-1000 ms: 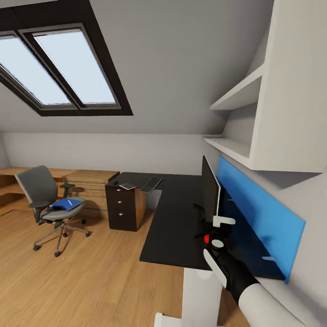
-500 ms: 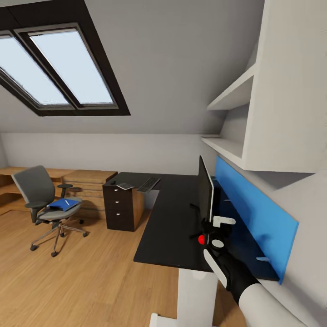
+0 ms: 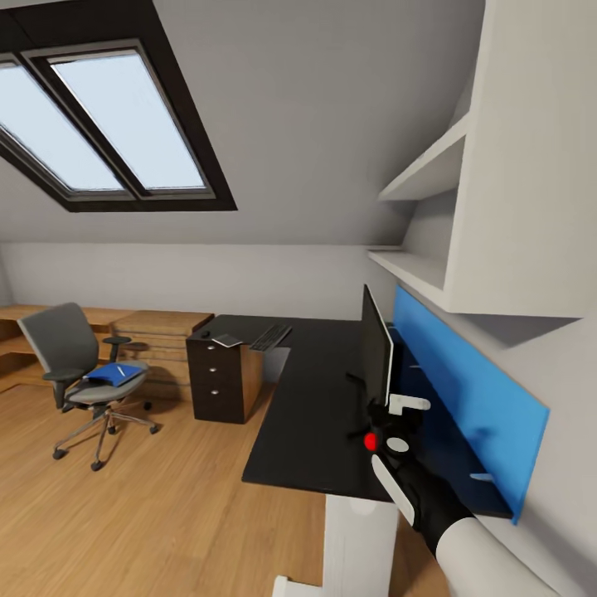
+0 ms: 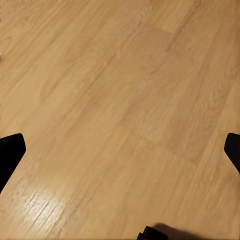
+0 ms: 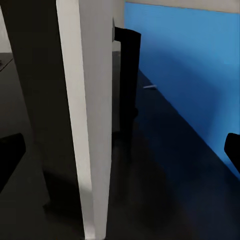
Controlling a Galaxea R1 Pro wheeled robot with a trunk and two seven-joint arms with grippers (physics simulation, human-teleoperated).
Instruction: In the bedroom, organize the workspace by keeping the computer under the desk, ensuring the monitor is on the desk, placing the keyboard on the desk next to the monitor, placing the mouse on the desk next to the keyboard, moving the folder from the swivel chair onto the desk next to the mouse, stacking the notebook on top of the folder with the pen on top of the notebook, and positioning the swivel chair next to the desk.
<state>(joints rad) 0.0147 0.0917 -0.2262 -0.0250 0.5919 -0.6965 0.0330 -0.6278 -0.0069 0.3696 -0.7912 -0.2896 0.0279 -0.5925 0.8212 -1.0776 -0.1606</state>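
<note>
The black monitor [image 3: 377,348] stands edge-on on the long black desk [image 3: 315,398]. My right gripper [image 3: 388,417] is open at its near edge. In the right wrist view the monitor's pale edge [image 5: 85,115] stands between the spread fingertips [image 5: 10,157]. The keyboard [image 3: 272,337], the thin notebook [image 3: 226,340] and the small dark mouse [image 3: 206,334] lie at the desk's far end. The grey swivel chair [image 3: 62,340] stands apart at the left, with the blue folder [image 3: 112,374] and the pen [image 3: 122,370] on its seat. My left gripper [image 4: 120,150] hangs open over the floor. The computer is out of view.
A blue wall panel [image 3: 464,390] backs the desk on the right, with white shelves [image 3: 431,174] above it. A black drawer unit [image 3: 217,377] sits under the desk's far end, beside a wooden dresser [image 3: 166,327]. Wood floor [image 3: 149,497] lies between chair and desk.
The whole picture has shifted a little to the left, so the camera has moved. My right gripper stays open at the monitor's edge, and nothing on the desk or chair has moved.
</note>
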